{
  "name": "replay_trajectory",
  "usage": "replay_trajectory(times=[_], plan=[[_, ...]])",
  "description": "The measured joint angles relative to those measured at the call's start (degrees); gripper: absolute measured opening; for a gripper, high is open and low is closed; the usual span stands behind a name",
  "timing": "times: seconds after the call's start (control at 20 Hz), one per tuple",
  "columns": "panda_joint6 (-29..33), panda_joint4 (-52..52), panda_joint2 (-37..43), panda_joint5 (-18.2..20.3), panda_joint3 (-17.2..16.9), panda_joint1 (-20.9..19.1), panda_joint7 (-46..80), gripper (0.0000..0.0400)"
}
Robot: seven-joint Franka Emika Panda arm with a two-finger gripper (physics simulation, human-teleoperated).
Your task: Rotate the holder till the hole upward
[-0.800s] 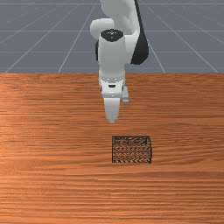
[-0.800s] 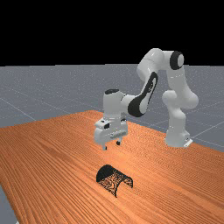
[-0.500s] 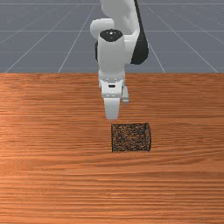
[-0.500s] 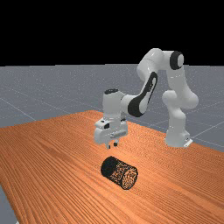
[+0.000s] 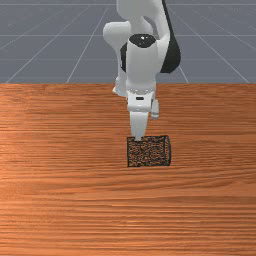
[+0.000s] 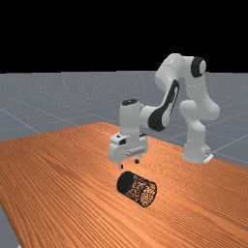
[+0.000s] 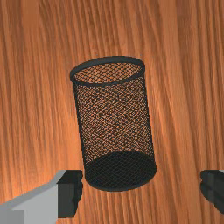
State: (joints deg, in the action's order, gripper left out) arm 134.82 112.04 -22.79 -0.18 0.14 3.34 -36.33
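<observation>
Holder (image 5: 148, 151) is lying on its side on the worktop (image 5: 50, 205), near the middle of the front view, a bit toward that view's right. Not upright. Hole faces sideways: the open rim (image 7: 116, 59) is at the front view's right end, and in the far view it points to that view's right, toward the near side. Solid base (image 7: 120, 171) is at the other end, the one closer to the end effector (image 6: 129, 164).

End effector is above the base end, apart from the holder. Fingers (image 7: 70, 192) are spread wide, nothing between them, no grip. Base sits just beside one finger and well apart from the other, so I'm off centre. Arm (image 5: 142, 65) reaches in from the front view's far side.

Progress: I'd call the approach partly done, the rotation at zero. Left to do: line up on the holder, go down, get hold of it, turn it a quarter turn so the hole points up, set it on its base, let go.

Next I'd centre the open fingers over the body before going down. Going straight down from here risks a finger landing on the base edge. It's round too, so a one-sided touch could roll it. Mesh wall looks thin; I'd close gently.
</observation>
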Motion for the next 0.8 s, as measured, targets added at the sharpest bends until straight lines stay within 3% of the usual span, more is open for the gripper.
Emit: replay_trajectory(times=[0.2,0.35,0.45,0.8], plan=[[-0.3,-0.8,-0.5,-0.4,0.7,2.4,3.8,0.04],[0.1,-1.0,-0.8,3.0,3.3,1.6,-0.9,0.04],[-0.5,-1.9,-1.2,-0.1,1.8,4.4,6.1,0.04],[-1.4,-4.4,-2.8,-0.7,2.8,8.1,11.3,0.04]])
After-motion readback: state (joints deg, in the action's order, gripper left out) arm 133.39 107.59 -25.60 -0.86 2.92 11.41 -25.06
